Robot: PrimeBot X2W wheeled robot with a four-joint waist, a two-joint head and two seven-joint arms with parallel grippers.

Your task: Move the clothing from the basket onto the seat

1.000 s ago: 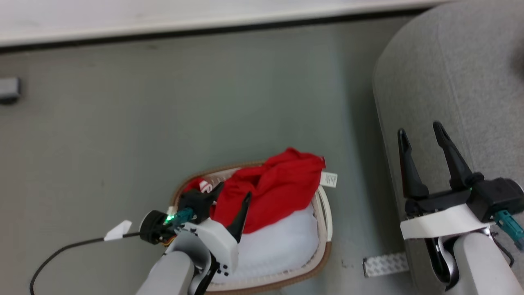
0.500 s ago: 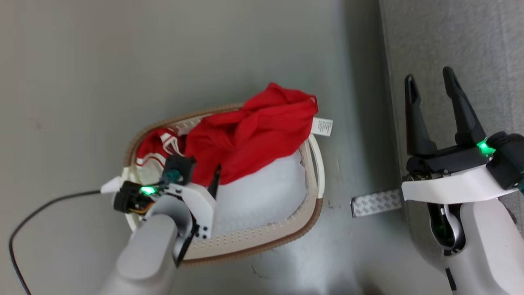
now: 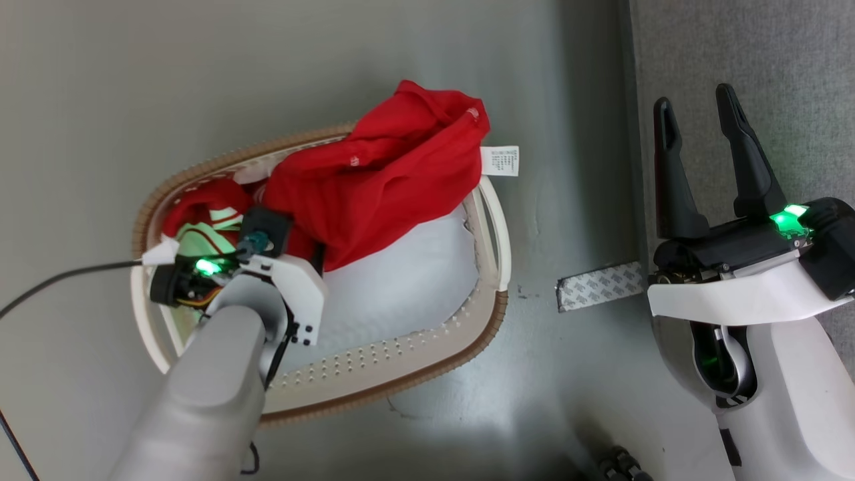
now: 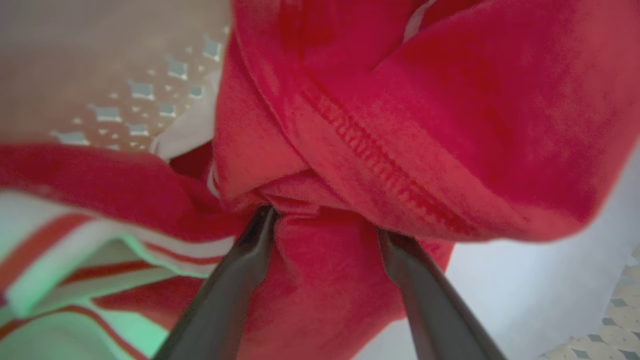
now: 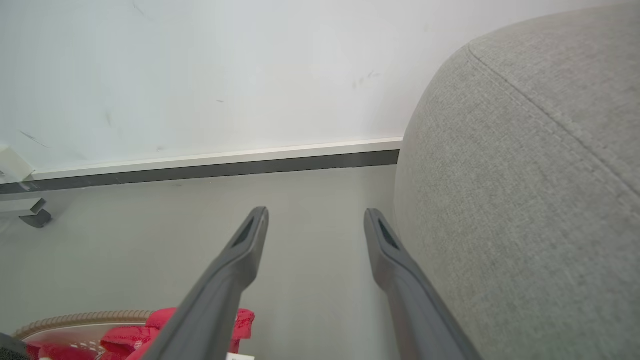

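While my left hand (image 4: 325,222) sits with its fingers apart, pushed into the red clothing (image 3: 381,180) heaped in the basket (image 3: 414,361), I risk pinching only a thin fold. Lifting could let it slip, or drag the tangled striped piece (image 3: 204,210) out short of the seat (image 3: 768,53). My right hand (image 3: 693,97) hangs spread and empty.

Smooth grey-green floor (image 3: 334,67), soft glare patch near bottom of head view, patterned grey tape strip (image 3: 598,295) stuck on floor, white wall (image 5: 200,75), dark skirting strip (image 5: 200,171) with white ledge on top
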